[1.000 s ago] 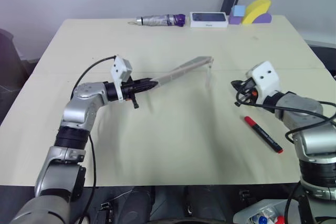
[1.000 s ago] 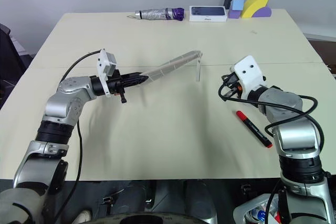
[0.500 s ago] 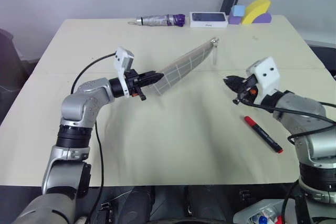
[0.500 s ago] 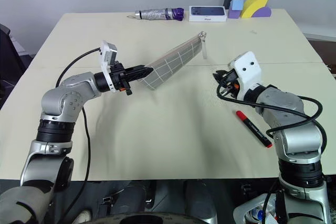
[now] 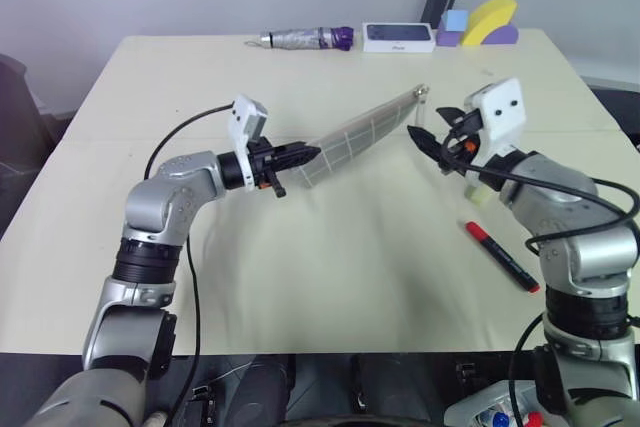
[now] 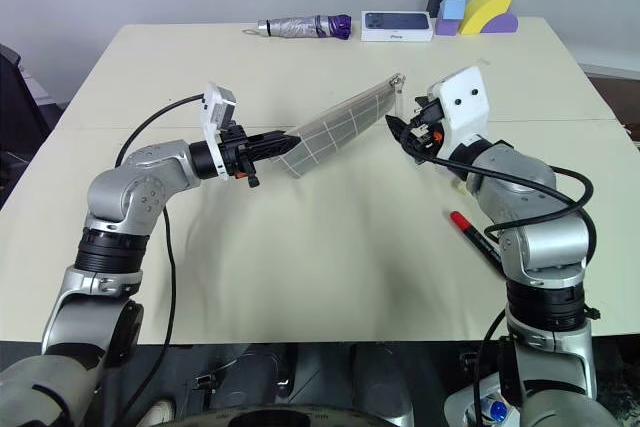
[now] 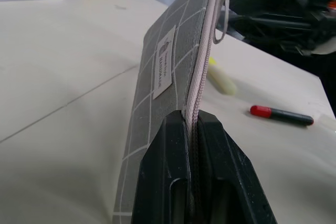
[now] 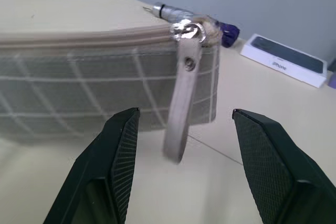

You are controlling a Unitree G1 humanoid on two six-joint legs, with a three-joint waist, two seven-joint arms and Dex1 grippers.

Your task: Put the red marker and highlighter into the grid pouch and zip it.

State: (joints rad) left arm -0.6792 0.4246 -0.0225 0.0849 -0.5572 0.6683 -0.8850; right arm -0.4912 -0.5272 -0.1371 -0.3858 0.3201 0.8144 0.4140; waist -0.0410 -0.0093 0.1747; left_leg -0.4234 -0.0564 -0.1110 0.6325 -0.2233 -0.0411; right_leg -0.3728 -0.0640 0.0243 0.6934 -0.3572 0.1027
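Left gripper (image 7: pixel 191 124) is clenched on one end of the pouch (image 5: pixel 362 133), fingers pinching the fabric right at the zipper seam. The pouch hangs in the air over the table (image 5: pixel 300 277), held out by that end, label side showing in the left wrist view, zipper edge along its top. It stays fairly straight along its length, so probably thin fabric with some body, light and likely empty; it would sag or twist if pushed from the side.

Right gripper (image 8: pixel 181 150) has its fingers spread, nothing between them except the zip pull strap (image 8: pixel 179 111), which dangles from the metal slider (image 8: pixel 188 30) at the pouch's far end. The strap hangs inside the gap but I can't tell if either finger touches it. The zipper looks shut along its whole length.

Best hold, I judge, is that strap: flat, soft, easy to pinch, though floppy and thin so it may slip out. Pull along the zipper line while the left grip stays fixed as the anchor.

Marker (image 5: pixel 502 255) lies on the table near the right arm; hard, smooth, round, may roll, so pinch mid-body. Highlighter (image 7: pixel 221 82) lies on the table beyond the pouch, apart from the marker; stubby, light.
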